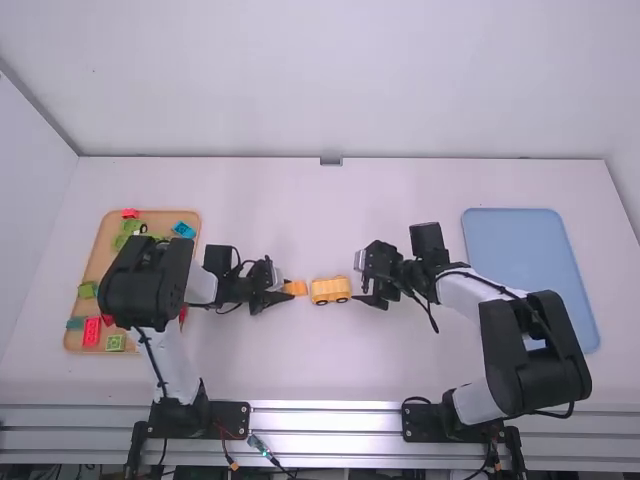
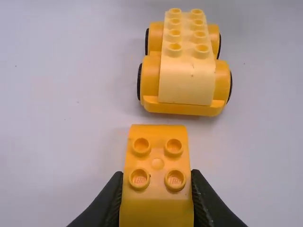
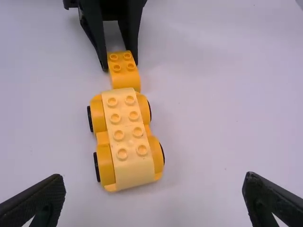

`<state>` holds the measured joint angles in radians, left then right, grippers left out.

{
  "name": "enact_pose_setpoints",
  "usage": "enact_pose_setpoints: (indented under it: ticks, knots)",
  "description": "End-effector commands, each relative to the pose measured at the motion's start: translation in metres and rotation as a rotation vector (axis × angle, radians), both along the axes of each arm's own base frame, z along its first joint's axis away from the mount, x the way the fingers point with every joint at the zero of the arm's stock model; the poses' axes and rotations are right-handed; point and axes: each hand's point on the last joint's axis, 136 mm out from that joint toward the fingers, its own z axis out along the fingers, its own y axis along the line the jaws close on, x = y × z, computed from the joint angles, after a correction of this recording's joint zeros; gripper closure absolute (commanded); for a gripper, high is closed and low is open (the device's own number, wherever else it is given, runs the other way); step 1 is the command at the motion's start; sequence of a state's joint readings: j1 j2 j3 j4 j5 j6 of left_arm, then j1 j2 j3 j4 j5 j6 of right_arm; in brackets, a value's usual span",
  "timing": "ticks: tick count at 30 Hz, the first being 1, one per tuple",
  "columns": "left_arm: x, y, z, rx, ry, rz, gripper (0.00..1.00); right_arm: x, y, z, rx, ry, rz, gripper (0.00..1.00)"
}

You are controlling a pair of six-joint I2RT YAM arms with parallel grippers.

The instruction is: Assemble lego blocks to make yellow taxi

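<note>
With your left gripper [image 2: 156, 175] clasping the orange block [image 2: 157, 163] (right gripper [image 3: 154, 176] spread wide), square it above the wheeled base [image 2: 187, 78].

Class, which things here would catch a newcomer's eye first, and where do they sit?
First, the yellow wheeled car base, at mid-table. Just short of it, the left gripper pinches a small studded yellow block. Then the broad blue tray, at the table's right side.

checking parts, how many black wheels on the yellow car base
4 wheels, on the car base: one on each side nearest the held block, one on each side at the far end.
</note>
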<state>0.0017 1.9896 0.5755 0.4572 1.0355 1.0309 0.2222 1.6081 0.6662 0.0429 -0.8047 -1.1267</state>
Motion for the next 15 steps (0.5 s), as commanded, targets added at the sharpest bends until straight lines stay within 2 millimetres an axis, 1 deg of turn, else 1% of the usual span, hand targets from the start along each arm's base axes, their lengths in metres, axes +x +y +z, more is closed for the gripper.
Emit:
enact_pose_setpoints:
  ticks: [1, 3, 6, 7, 11, 13, 15]
  knots:
    - [0.007, -0.002, 0.007, -0.005, 0.014, 0.018, 0.98, -0.007, 0.005, 0.003, 0.041, 0.010, 0.028, 0.01]
    - [0.015, 0.000, 0.016, 0.018, 0.012, 0.063, 0.98, -0.007, 0.010, -0.001, 0.086, 0.018, 0.054, 0.01]
    - [0.020, 0.003, 0.024, 0.049, -0.001, 0.109, 0.98, -0.008, 0.016, -0.007, 0.136, 0.031, 0.088, 0.01]
    - [0.020, 0.003, 0.037, 0.037, -0.018, 0.117, 0.97, -0.011, 0.021, -0.009, 0.182, 0.041, 0.122, 0.01]
    - [0.011, -0.001, 0.064, -0.012, -0.061, 0.099, 0.96, -0.010, 0.027, -0.015, 0.242, 0.036, 0.159, 0.01]
    - [0.006, -0.003, 0.072, -0.019, -0.082, 0.090, 0.96, -0.011, 0.032, -0.022, 0.253, 0.033, 0.177, 0.01]
    - [0.001, -0.008, 0.075, -0.021, -0.093, 0.074, 0.95, -0.013, 0.036, -0.028, 0.253, 0.031, 0.192, 0.01]
